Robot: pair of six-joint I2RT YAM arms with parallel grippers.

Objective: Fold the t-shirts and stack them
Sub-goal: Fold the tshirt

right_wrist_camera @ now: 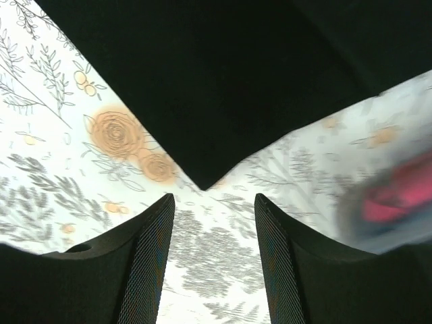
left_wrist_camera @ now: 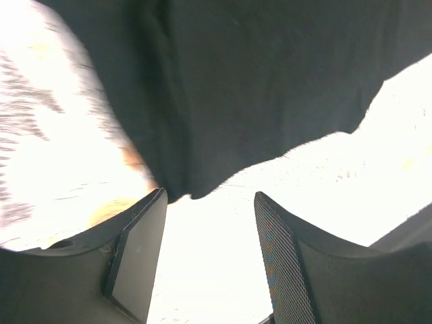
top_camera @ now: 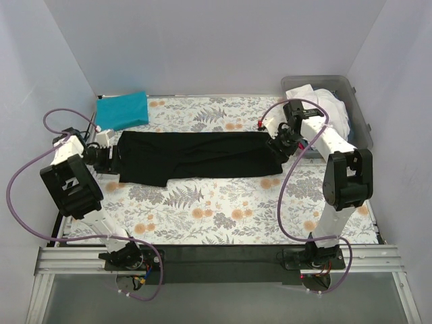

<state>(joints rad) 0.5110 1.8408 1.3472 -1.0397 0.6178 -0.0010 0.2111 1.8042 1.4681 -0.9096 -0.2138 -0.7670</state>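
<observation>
Both arms are leaning low; left claw (left_wrist_camera: 209, 197) and right claw (right_wrist_camera: 214, 197) are hanging released off either end of the black t-shirt (top_camera: 196, 156).

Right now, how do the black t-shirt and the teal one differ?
The black t-shirt lies spread long across the middle; the teal t-shirt is folded compact at the far left corner. The left tool and right tool stand open at the black t-shirt's ends; neither touches the teal t-shirt. Both lie on the floral cloth.
</observation>
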